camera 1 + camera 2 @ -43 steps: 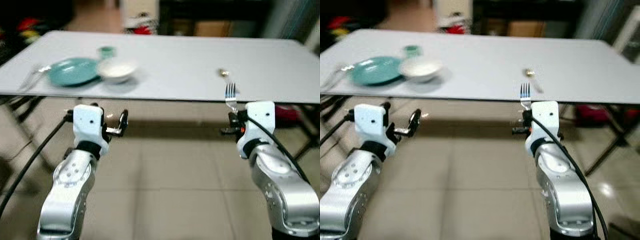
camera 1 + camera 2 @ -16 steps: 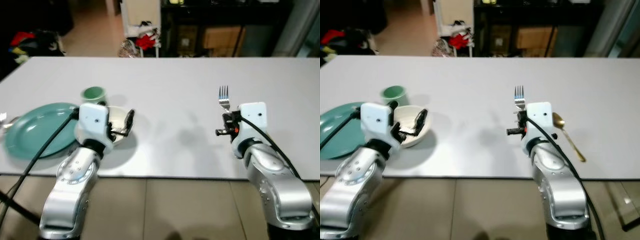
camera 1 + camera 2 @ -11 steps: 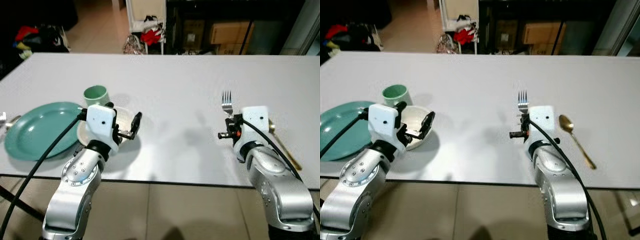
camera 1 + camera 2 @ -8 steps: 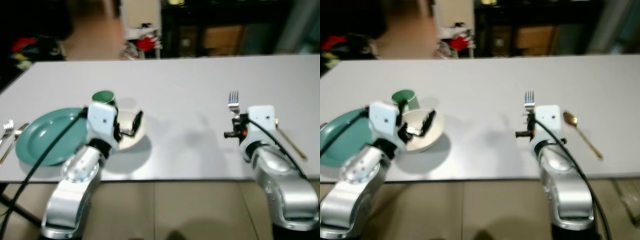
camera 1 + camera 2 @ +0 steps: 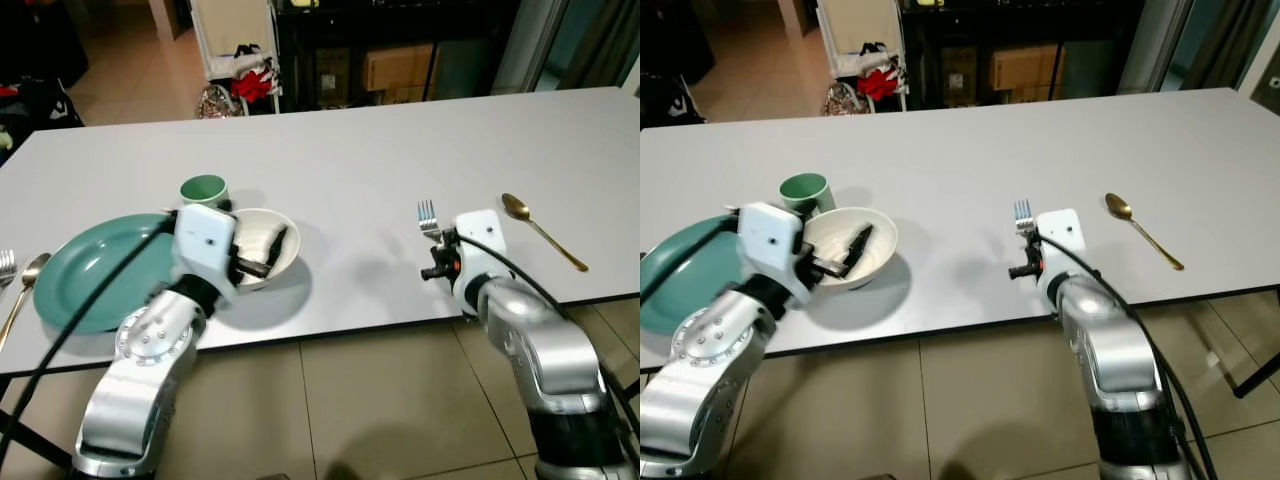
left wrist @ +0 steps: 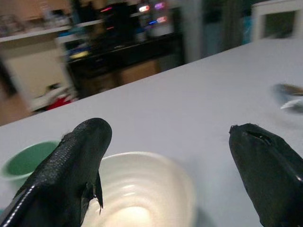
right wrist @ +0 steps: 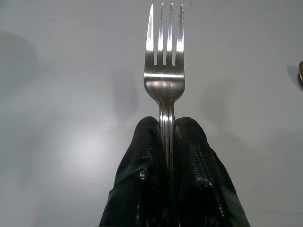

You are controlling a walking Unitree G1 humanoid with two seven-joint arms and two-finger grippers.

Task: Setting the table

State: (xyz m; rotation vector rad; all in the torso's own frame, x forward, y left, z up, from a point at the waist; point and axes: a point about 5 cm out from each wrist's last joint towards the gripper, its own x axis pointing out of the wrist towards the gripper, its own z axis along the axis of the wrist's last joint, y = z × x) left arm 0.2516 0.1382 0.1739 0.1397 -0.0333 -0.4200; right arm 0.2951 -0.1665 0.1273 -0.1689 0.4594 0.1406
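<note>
Fork [image 7: 164, 71] sits in the right gripper [image 7: 165, 142], fingers pinched tight on the handle, tines pointing away from the robot, low over the white table [image 5: 380, 150] nr its front edge. Gold spoon [image 5: 543, 230] lies just to its right, so right arm is nearer the place spot. Left gripper [image 6: 175, 156], wide open & empty, hovers over white bowl [image 5: 855, 250] beside green plate [image 5: 95, 270] & cup [image 5: 204, 189]. Vs 0.5 s ago: view swung right, fork sits lower.

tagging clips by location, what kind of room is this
Probably a dining area in a home. A long white table holds a place setting: a green plate, a white bowl and a green cup. The right gripper holds a fork.
</note>
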